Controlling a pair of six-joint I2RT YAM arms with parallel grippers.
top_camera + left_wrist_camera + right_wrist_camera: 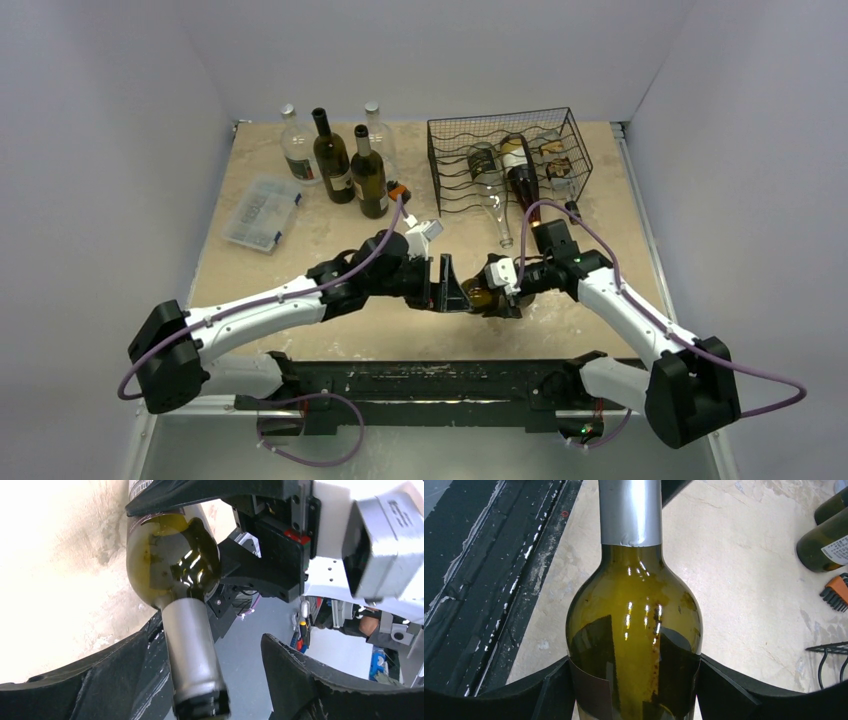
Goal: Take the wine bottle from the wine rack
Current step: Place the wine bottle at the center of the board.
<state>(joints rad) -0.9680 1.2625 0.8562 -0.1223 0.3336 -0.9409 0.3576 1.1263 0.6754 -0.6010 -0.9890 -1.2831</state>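
Right wrist | right claw clenched on olive-glass wine bottle | left claw spread around silver-foil neck

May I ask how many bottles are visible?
8 bottles: four upright at back left, three lying in the wine rack, one gripped by the right gripper; others may be hidden.

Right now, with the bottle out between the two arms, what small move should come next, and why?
Probably close the left pincer on the foil-wrapped neck: it sits between that pincer's open fingers, while the right pincer alone clamps the wine bottle by its body, off the wine rack. A second grip should steady it.
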